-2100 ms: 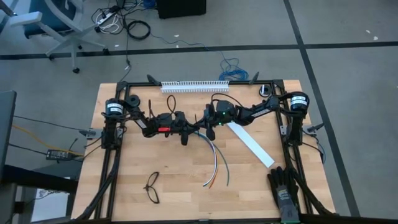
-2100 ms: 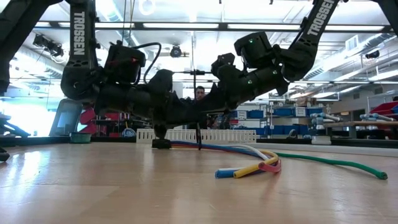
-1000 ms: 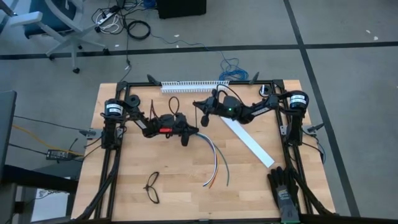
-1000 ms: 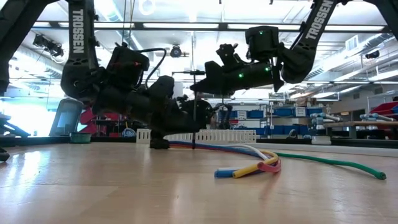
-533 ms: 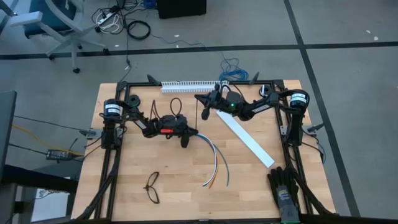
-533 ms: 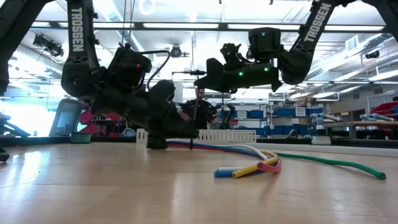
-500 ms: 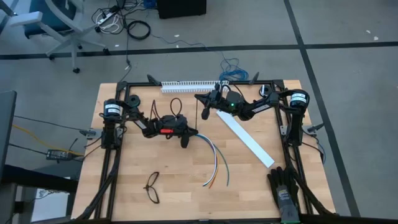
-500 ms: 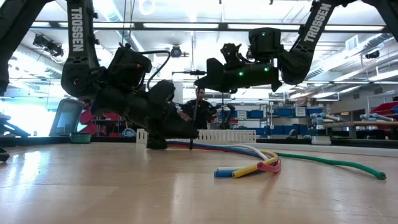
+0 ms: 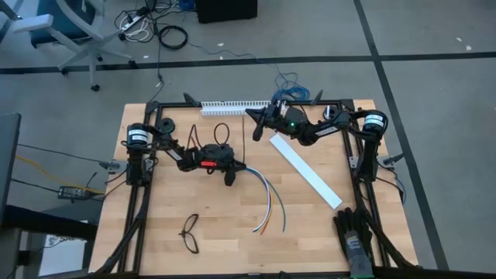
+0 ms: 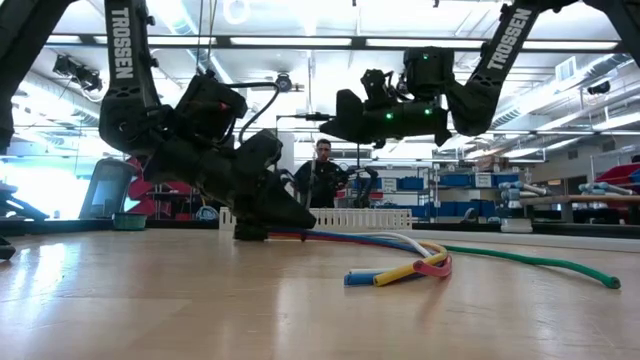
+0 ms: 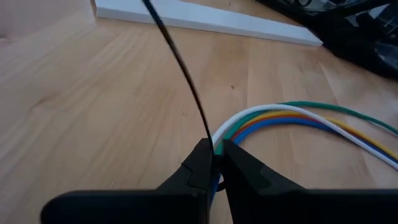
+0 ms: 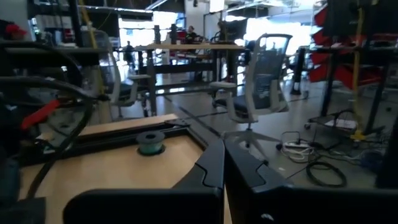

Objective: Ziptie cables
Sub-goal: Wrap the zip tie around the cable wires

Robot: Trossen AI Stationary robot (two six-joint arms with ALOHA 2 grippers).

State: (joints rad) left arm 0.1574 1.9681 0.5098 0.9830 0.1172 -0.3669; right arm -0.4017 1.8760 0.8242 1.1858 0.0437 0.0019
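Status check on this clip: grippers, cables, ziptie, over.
Left gripper shut on cables at their joined end, low on table. Right gripper shut, raised near the back rail. Ziptie rises from left's fingertips.

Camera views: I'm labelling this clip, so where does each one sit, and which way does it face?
High: overhead, looking straight down on the table, both arms, cables.
Low: table height, looking level across; both arms come in from above, the cables lie ahead.
Left wrist: past the left gripper, shut on the cables and ziptie.
Right wrist: past the shut right gripper toward the room.
Shared: high, low and left wrist all show the cables.
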